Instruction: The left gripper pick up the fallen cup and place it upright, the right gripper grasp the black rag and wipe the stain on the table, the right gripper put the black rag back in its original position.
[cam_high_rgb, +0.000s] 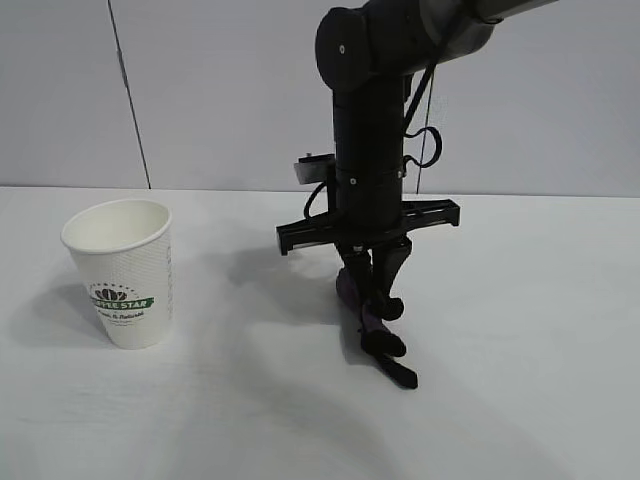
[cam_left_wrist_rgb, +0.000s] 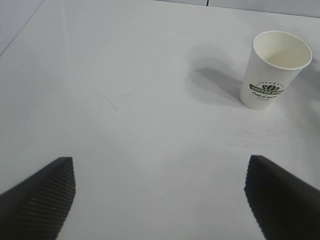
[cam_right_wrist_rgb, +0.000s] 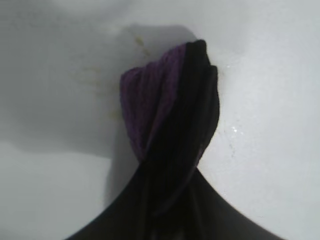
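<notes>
The white counter (cam_high_rgb: 520, 330) fills the scene, wide and matte, running back to a pale grey panelled wall (cam_high_rgb: 220, 90) at twelve o'clock; the right arm (cam_high_rgb: 372, 120) comes in from the upper right and drops straight down at the middle of the exterior view, its right tool (cam_high_rgb: 380, 300) pointing at the counter just right of centre; the cup (cam_high_rgb: 122, 272) stands upright at about nine o'clock from that tool, well apart from it, mouth up, green banner logo facing the camera, its shadow falling to the left; the black rag (cam_high_rgb: 378, 335) sits between the right tool's fingers (cam_high_rgb: 392, 262), a dark wad with purple folds trailing out toward five o'clock and touching the counter; the fingers are nearly shut around the cloth, and they pinch it; in the right wrist view the rag (cam_right_wrist_rgb: 170, 120) is bunched on the counter, with faint yellowish smears, the remains of the stain (cam_right_wrist_rgb: 142, 47), beside and beyond it; the left tool (cam_left_wrist_rgb: 160, 200) hovers over bare counter, its two ribbed fingers (cam_left_wrist_rgb: 47, 192) spread wide with nothing between them, the cup (cam_left_wrist_rgb: 275, 70) farther off at about one o'clock from it.
</notes>
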